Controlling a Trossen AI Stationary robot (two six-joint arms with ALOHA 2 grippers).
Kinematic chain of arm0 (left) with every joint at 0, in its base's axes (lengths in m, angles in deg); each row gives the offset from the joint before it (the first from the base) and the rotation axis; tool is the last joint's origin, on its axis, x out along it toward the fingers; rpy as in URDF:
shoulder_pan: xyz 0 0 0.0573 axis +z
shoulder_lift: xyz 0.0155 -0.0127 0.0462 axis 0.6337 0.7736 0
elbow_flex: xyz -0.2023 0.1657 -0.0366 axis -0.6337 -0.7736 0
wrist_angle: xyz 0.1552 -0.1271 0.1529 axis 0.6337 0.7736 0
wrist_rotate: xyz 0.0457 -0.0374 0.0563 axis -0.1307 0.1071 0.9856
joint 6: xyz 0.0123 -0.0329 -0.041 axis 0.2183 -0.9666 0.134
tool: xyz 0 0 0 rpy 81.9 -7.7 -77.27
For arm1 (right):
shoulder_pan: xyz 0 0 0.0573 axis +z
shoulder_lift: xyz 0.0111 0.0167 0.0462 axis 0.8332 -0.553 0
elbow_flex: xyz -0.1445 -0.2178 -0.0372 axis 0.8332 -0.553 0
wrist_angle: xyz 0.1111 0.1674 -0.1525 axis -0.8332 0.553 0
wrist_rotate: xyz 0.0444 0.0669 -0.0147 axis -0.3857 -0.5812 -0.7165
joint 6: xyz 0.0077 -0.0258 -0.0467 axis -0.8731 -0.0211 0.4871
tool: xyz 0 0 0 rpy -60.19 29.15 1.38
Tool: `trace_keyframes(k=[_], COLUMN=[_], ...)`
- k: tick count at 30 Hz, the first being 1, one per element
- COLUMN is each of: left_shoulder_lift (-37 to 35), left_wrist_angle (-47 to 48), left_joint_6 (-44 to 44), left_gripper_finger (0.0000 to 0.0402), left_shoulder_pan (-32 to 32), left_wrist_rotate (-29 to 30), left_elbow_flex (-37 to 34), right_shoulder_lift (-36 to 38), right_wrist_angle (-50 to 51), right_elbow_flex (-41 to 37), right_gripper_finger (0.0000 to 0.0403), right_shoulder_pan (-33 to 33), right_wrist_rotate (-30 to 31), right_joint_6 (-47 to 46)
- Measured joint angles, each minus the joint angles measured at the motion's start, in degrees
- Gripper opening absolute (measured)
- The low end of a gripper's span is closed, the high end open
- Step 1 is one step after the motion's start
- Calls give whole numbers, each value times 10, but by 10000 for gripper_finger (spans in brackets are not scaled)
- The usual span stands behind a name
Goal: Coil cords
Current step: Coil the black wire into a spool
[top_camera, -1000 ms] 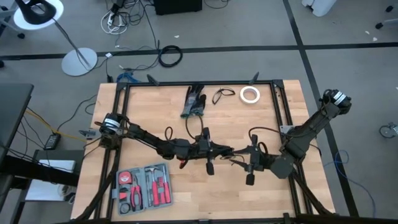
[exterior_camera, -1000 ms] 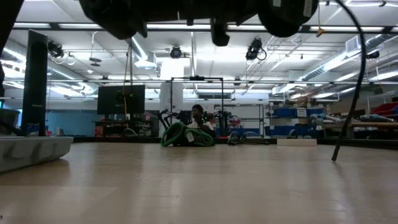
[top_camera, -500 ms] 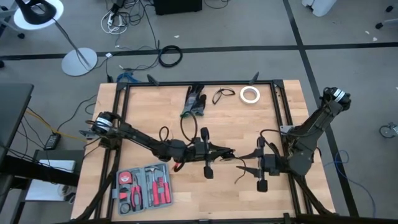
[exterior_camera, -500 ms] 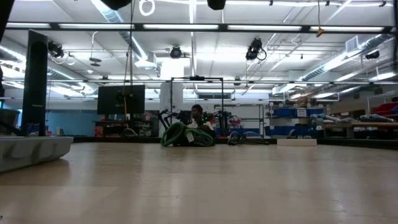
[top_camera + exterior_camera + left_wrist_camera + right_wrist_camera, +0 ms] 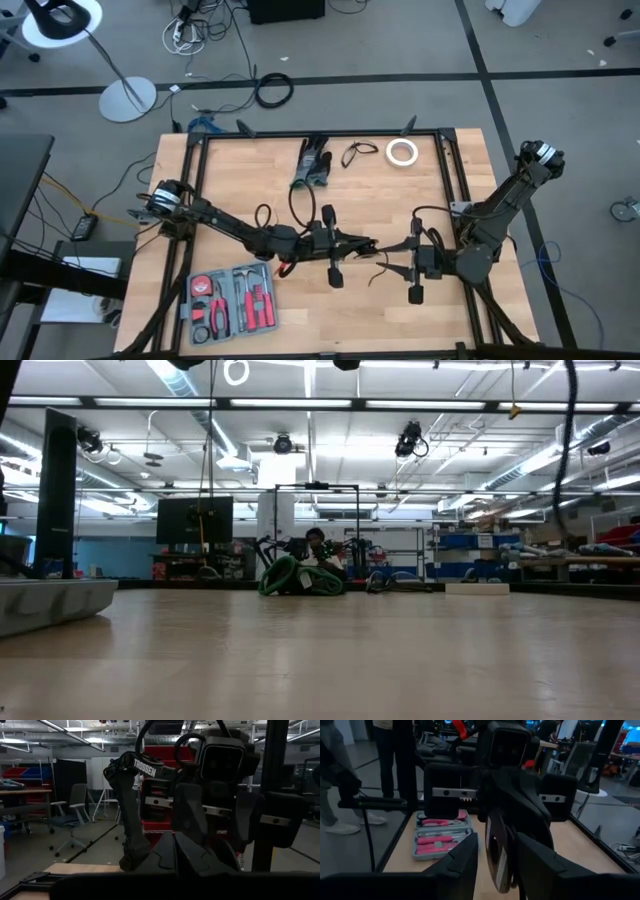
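A black cord wound into a round bundle (image 5: pixel 496 854) is held in the tips of my left gripper, above the table's middle. Its loose tail (image 5: pixel 376 276) hangs below, and shows in the low view as a tail (image 5: pixel 570 415) at the top right. My left gripper (image 5: pixel 372 244) is shut and points level at the right gripper, its tips (image 5: pixel 175 845) holding the bundle. A pair of glasses (image 5: pixel 357 153) lies flat near the far edge. My right gripper is part open and empty, coming level from the table's right. The bundle is lifted clear and its tail hangs slack. Where the pads meet it does not show.
A white tape roll (image 5: pixel 402 152) and a green-and-black bundle (image 5: pixel 312 165) lie by the far edge. An open tool case (image 5: pixel 235 300) sits at the near left. A black frame (image 5: pixel 452 170) runs along the table's sides.
Both grippers have risen; their undersides have left the top of the low view. My right gripper has drawn a little toward the table's right edge, away from the left one. The cord's tail, which reached almost down to the table, now hangs high above it.
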Motion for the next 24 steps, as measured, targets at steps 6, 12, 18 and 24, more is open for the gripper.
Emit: trace_keyframes(k=[6,12,18,24], left_shoulder_lift=[0,-1,-1,0], left_wrist_angle=[19,22,23,22], left_joint_6=[15,28,30,45], left_gripper_finger=[0,0,0,0], left_shoulder_pan=[-8,-14,-14,-15], left_wrist_rotate=[2,8,43,52], left_elbow_flex=[17,30,30,29], right_shoulder_lift=[0,0,-25,-47], right_wrist_angle=[25,30,16,6], right_elbow_flex=[0,0,0,0], right_gripper_finger=[128,128,128,117], right_shoulder_pan=[-5,-8,-22,-41], right_wrist_rotate=[-6,-13,-7,-13], right_joint_6=[-24,-32,-25,-26])
